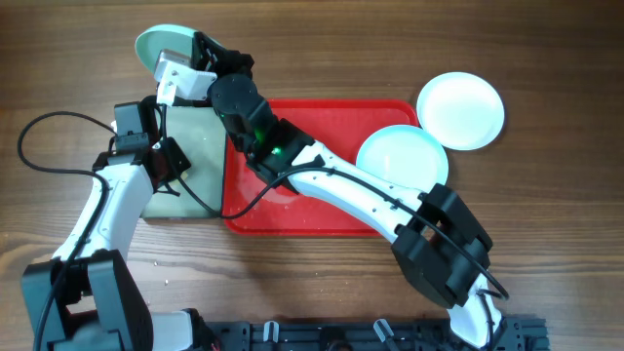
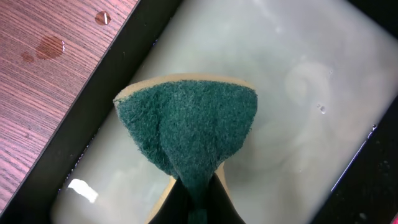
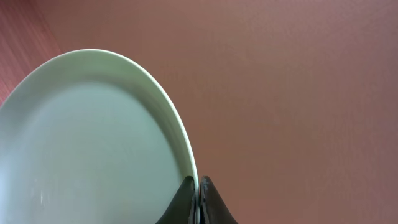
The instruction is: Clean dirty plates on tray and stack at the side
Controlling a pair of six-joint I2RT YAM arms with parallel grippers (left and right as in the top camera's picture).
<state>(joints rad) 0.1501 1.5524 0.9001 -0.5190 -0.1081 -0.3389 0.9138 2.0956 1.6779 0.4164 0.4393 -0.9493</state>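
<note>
Right end effector (image 3: 198, 190) pinched shut on rim of turquoise plate (image 3: 93, 143), held upper left of overhead view, off the tray (image 1: 331, 122). Left end effector (image 2: 194, 193) clamps soft sponge (image 2: 186, 118). Plate likely stiff, glossy, slippery wet, breakable; rim grip suits.

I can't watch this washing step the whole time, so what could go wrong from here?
The right gripper pinches the turquoise plate by its rim alone; glossy, it could slip and drop.
The sponge in the left gripper hangs over the black-rimmed tray of cloudy water, and drops lie on the table beside it; more may spill.
The right arm reaches across the red tray close to the left arm; they might collide.
</note>
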